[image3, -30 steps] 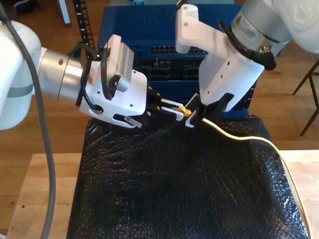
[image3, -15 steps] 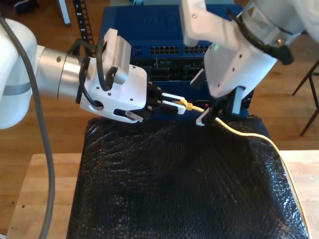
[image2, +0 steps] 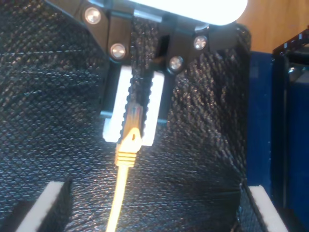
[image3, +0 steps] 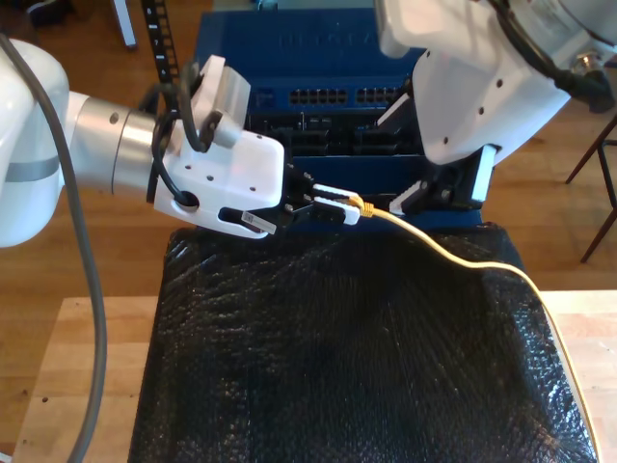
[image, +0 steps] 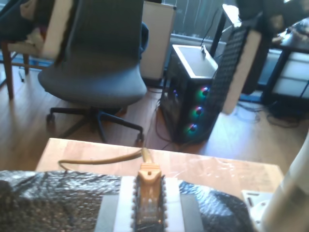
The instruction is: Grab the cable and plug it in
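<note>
The pale-yellow cable runs over the black mat from the exterior view's right to its plug. My first gripper, on the arm at the exterior view's left, is shut on the plug. The first wrist view shows the plug clamped between the white pads, with the cable trailing away. The second wrist view faces that gripper and the plug. My second gripper hangs open above the mat's far edge, apart from the cable; its fingertips stand wide.
A blue network switch with rows of ports stands just behind the black textured mat, which lies on a wooden table. An office chair and a lit computer tower stand on the floor beyond the table.
My second gripper has let go of the cable, opened, and drawn up and towards the exterior view's right. My first gripper keeps the plug, lifted slightly off the mat.
</note>
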Motion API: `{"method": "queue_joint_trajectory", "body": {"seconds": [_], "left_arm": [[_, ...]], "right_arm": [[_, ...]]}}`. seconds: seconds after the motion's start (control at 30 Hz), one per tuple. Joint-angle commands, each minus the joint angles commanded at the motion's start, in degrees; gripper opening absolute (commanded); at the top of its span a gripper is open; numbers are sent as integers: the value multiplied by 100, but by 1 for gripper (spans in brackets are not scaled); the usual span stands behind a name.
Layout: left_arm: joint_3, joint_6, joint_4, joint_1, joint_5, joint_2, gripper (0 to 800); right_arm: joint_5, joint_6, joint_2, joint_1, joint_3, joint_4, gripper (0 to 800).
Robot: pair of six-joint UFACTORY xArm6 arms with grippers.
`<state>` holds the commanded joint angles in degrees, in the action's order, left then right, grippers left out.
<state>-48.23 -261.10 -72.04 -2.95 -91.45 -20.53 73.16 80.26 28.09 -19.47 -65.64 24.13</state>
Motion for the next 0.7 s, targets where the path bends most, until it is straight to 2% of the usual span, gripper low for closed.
{"method": "queue_joint_trajectory", "body": {"seconds": [0.3, 0.7], "left_arm": [[-141, -229, -352, -431, -624, 501, 3], [-167, -404, -738, -545, -1143, 800, 3]], "right_arm": [[-448, 396, 519, -18, 343, 79, 800], [-1152, 747, 1240, -88, 1011, 88, 793]]}}
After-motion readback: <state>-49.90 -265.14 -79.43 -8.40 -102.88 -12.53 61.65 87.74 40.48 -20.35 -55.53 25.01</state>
